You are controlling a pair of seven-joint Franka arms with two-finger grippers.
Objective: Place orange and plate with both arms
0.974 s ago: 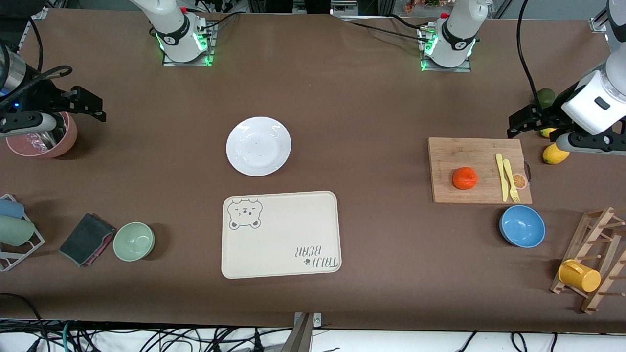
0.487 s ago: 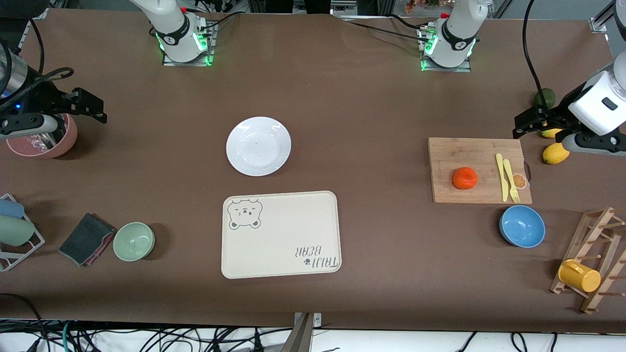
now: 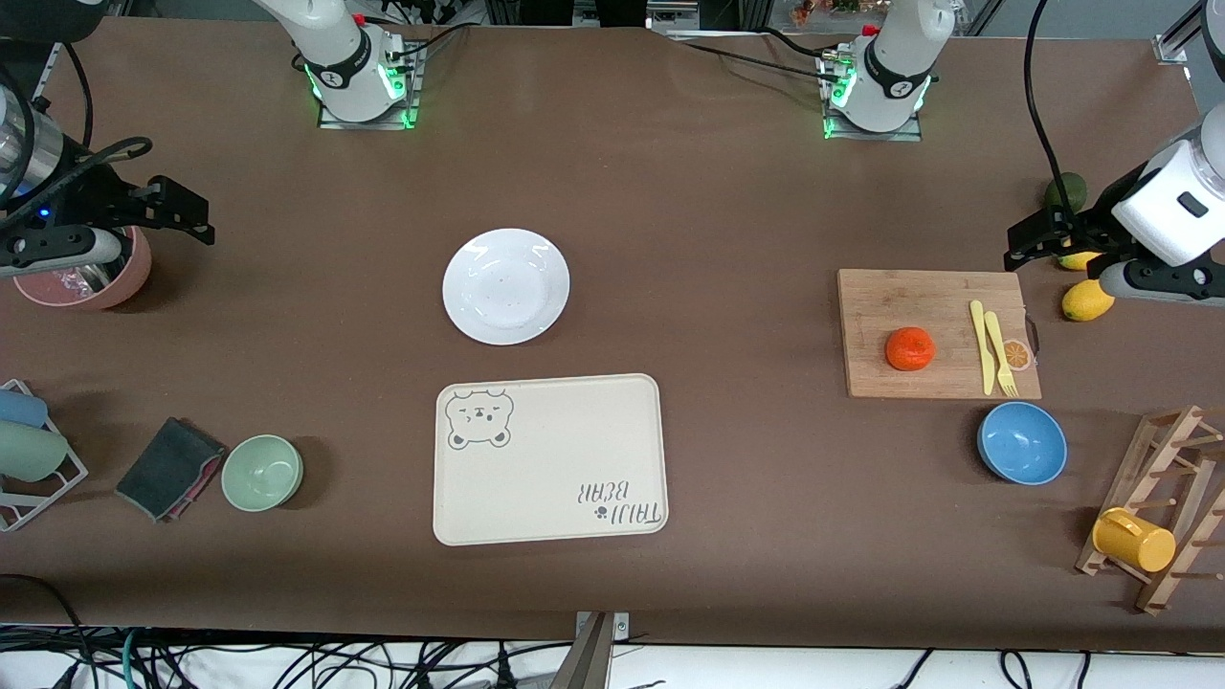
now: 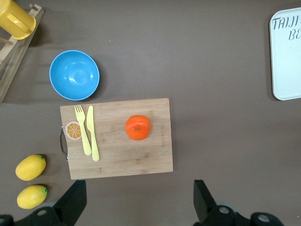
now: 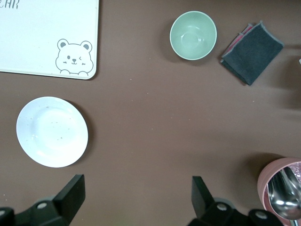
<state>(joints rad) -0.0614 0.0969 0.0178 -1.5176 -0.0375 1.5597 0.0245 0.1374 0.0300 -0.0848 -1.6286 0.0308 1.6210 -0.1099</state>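
A long brown table [image 3: 670,191] holds two white robot arms whose bases stand along its farthest edge. Both arms are raised high at the table's two ends.

The left gripper [image 4: 138,202] hangs in the air over the bare tabletop near the edge of a wooden cutting board [image 3: 938,333], close to two yellow lemons [image 4: 31,167]. Its fingers [image 4: 73,200] are spread wide apart and hold nothing. The orange [image 3: 909,348] sits on the cutting board, toward the middle, apart from a yellow plastic knife [image 3: 981,346] and fork [image 3: 1000,354] lying side by side on the same board. A blue bowl [image 3: 1022,442] rests just beside the board, nearer the front camera.

The right gripper [image 5: 136,202] hangs over the right arm's end of the table, beside a pink bowl [image 3: 91,277] with a metal spoon in it. Its fingers [image 5: 70,197] are also spread wide and empty.

The plate [image 3: 505,285] lies flat and bare near the middle of the table. A beige tray [image 3: 550,459] with a bear drawing lies just beside it, nearer the front camera. A green bowl [image 3: 262,472] and a folded dark cloth [image 3: 167,469] sit toward the right arm's end.
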